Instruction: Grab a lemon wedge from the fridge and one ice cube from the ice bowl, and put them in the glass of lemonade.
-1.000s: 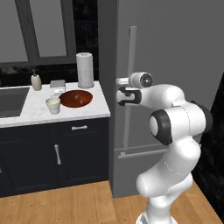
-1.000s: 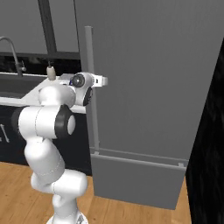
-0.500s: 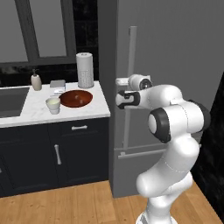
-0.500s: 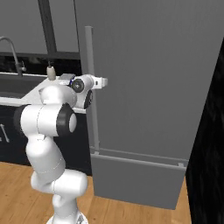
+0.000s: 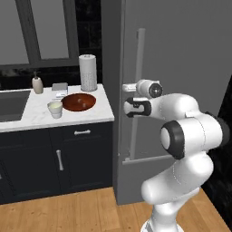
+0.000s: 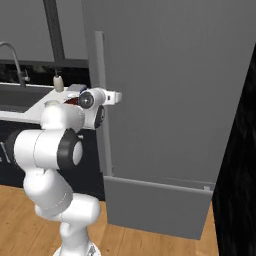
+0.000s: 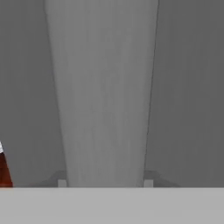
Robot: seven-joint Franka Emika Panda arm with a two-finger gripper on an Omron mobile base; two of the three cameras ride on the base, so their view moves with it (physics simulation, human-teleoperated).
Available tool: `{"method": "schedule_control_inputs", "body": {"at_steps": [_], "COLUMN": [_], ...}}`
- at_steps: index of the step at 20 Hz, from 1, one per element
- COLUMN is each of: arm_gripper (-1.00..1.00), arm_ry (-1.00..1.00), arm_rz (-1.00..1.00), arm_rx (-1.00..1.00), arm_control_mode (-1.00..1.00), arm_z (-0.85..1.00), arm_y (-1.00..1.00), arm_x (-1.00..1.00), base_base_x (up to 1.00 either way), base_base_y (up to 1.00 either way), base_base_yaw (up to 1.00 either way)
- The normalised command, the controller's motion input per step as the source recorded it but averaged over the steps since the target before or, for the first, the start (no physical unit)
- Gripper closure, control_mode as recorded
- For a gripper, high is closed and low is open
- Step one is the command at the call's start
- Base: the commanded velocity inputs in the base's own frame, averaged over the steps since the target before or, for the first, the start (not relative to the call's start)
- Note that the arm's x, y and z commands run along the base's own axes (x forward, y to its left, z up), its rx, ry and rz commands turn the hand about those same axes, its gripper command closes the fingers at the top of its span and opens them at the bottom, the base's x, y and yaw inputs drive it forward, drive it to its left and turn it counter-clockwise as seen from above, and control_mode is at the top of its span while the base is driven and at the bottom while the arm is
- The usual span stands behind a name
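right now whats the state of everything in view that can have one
fridge: door slightly open
fridge handle: upright bar, gripper at it, grip unclear
glass of lemonade: upright on counter, holds pale liquid
ice bowl: upright beside the glass
paper towel roll: standing upright

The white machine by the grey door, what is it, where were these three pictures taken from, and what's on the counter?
It is a robot arm on a rolling base. Two pictures come from cameras behind it, one on each side; the third looks out from its hand. Its pincer is at the fridge, around the long handle, which the hand camera sees very close; whether it grips yet is unclear. The door is slightly open. On the counter stand a brown bowl, a small cup, a paper towel roll and a soap bottle.
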Motion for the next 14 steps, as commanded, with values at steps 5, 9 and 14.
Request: {"method": "schedule_control_inputs", "body": {"at_steps": [5, 9, 14], "arm_gripper": [1.00, 1.00, 1.00], "arm_ry": [0.12, 0.12, 0.06], "arm_rz": [0.00, 0.00, 0.00], "arm_rx": [0.00, 0.00, 0.01], "arm_control_mode": [-1.00, -1.00, -1.00], "arm_z": [0.00, 0.00, 0.00], "arm_y": [-0.56, -0.82, -0.98], "arm_x": [-0.96, -1.00, -1.00], "base_base_x": [0.00, 0.00, 0.00], "base_base_y": [0.00, 0.00, 0.00], "base_base_yaw": [0.00, 0.00, 0.00]}}
